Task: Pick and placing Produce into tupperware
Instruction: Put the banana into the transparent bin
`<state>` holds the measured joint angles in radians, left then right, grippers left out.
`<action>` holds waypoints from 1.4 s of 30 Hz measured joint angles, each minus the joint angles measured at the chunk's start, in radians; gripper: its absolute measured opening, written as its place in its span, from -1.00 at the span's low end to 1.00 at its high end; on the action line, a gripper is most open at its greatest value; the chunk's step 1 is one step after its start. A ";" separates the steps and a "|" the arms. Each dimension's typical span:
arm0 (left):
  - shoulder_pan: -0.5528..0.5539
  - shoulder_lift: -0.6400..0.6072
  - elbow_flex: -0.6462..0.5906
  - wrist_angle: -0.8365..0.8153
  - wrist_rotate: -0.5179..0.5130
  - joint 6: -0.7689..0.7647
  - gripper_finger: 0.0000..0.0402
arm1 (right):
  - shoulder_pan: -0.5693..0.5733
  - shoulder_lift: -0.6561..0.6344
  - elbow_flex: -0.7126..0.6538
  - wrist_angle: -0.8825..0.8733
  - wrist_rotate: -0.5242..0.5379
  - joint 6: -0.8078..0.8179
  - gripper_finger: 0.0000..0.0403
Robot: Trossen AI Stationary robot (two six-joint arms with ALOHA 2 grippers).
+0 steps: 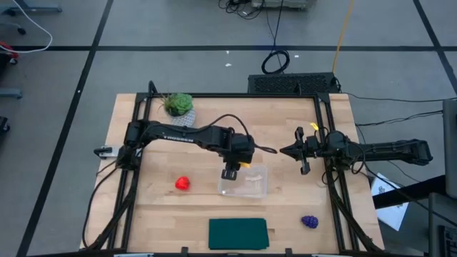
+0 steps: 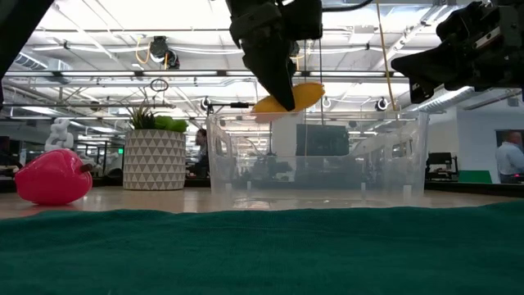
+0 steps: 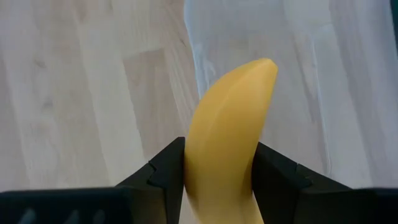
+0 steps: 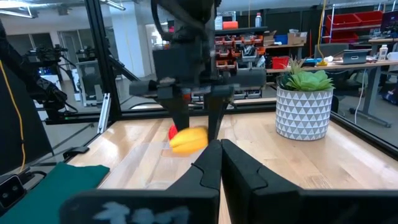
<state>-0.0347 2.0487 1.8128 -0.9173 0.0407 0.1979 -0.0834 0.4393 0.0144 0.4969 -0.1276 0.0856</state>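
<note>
- Dark green mat (image 1: 238,233) lies at the desk's front edge, middle; fills the low view's foreground, plays no part in the task.
- Left gripper (image 1: 230,172) clamps the banana (image 3: 227,137) across its middle, fingers (image 3: 163,177) pressed on both sides; fruit sticks out ahead of the jaws so it can drop free when released.
- Banana hangs in the air, above the tupperware (image 1: 243,180) at its left end; in the low view it sits higher than the container rim, not touching it.
- Tupperware stands on the desk just front of centre, open top up, looks empty; ready to receive.
- Judgement: step in hand is placing the first piece; next call is lower a bit over the container and let go. Risk: release so near the left wall could tip the banana onto the rim.
- Red fruit (image 1: 183,183) rests on the desk left of the tupperware, apart from it; not yet picked.
- Grape bunch (image 1: 309,222) sits near the front right corner, well apart from the container; not yet picked.
- Right gripper (image 1: 285,150) waits right of centre, fingers shut on nothing, held off the desk, clear of the left arm's work.
- Potted plant (image 1: 178,105) stands at the back edge, left side; not produce, leave it.
</note>
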 joint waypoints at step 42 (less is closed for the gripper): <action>-0.098 0.061 -0.012 0.033 -0.051 -0.349 -0.24 | 0.000 0.021 0.000 0.000 0.000 0.008 -1.00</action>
<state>-0.1328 2.1094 1.8008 -0.8839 -0.0099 -0.1513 -0.0837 0.4599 0.0143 0.4969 -0.1276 0.0933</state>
